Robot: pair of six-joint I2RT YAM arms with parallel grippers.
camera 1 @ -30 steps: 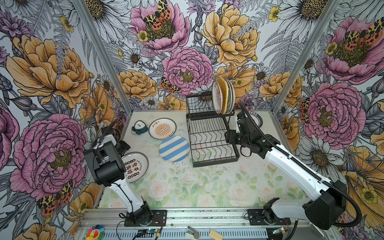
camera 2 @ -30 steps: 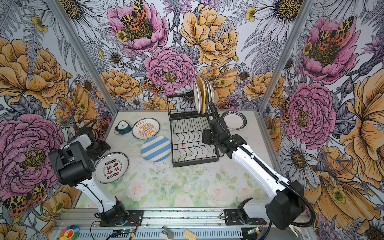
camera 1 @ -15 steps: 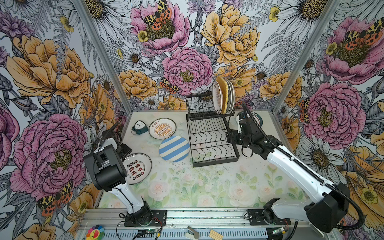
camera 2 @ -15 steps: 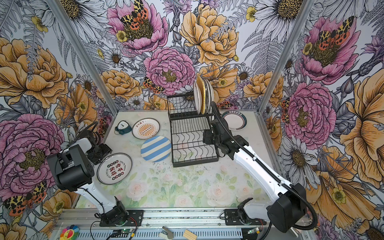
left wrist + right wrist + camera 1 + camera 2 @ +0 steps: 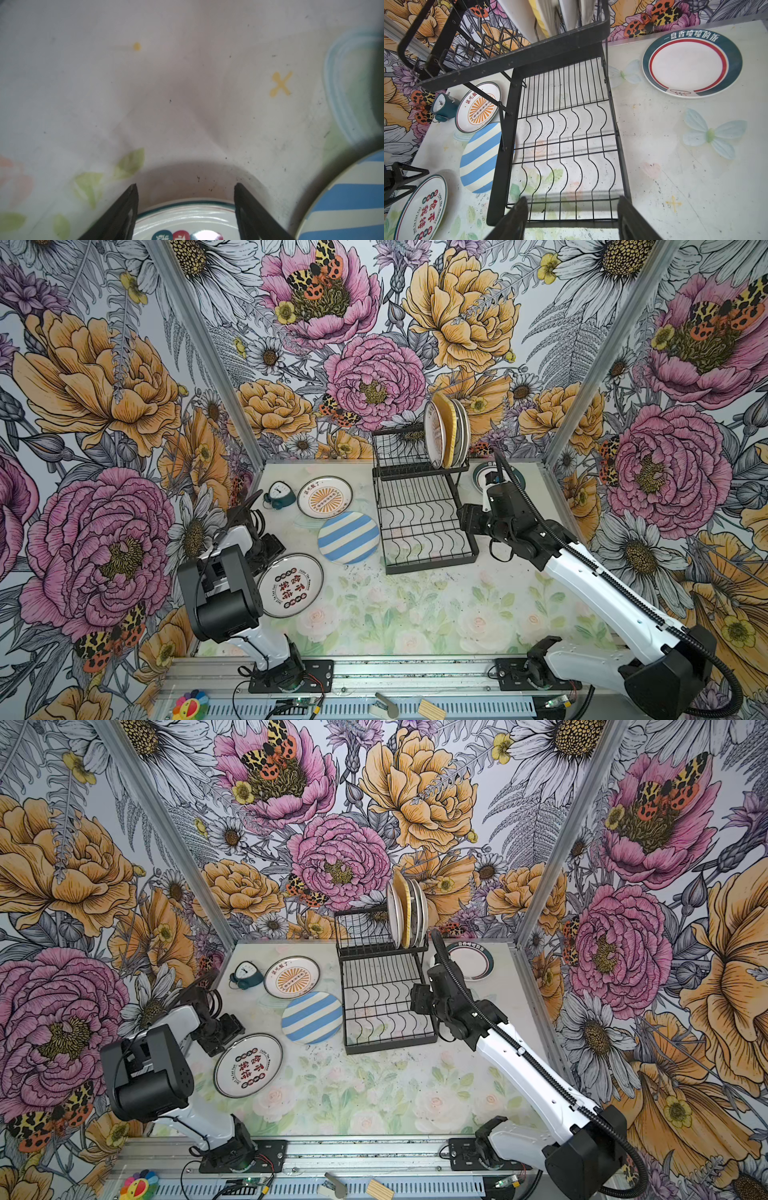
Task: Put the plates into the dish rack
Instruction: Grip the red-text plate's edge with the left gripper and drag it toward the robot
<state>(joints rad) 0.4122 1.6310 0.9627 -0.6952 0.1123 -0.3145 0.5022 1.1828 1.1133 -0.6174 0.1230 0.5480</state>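
Judging from both top views, the job is reckoned about half done. About four upright plates (image 5: pixel 446 433) are seen slotted on edge in the raised upper shelf of the dish rack (image 5: pixel 432 566), a yellow one among the white ones, while the wavy-wired lower tray is seen bare. Four more are counted flat on the table (image 5: pixel 415 614). A sunburst plate (image 5: pixel 325 497) lies beside the alarm clock (image 5: pixel 279 494), and a striped plate (image 5: pixel 348 537) lies just beside the rack's left edge. A lettered plate (image 5: pixel 291 585) is nearest the left arm, and a ringed plate (image 5: pixel 471 961) lies behind the right arm. The left gripper (image 5: pixel 272 545) is held at the lettered plate's rim. The right gripper (image 5: pixel 465 520) is held at the right edge of the lower tray.

In the left wrist view, the left gripper (image 5: pixel 185 185) is shown with its fingers spread and nothing between them. The rim of the lettered plate (image 5: pixel 187 216) is seen between and beneath them; contact cannot be told. That plate is judged the next to be lifted.

In the right wrist view, the right gripper (image 5: pixel 572 198) is likewise shown parted and empty, above the near rim of the rack (image 5: pixel 500 166). The ringed plate (image 5: pixel 691 64) is seen well apart from it. Each loose plate is judged to need tipping onto its edge before a slot can be used.
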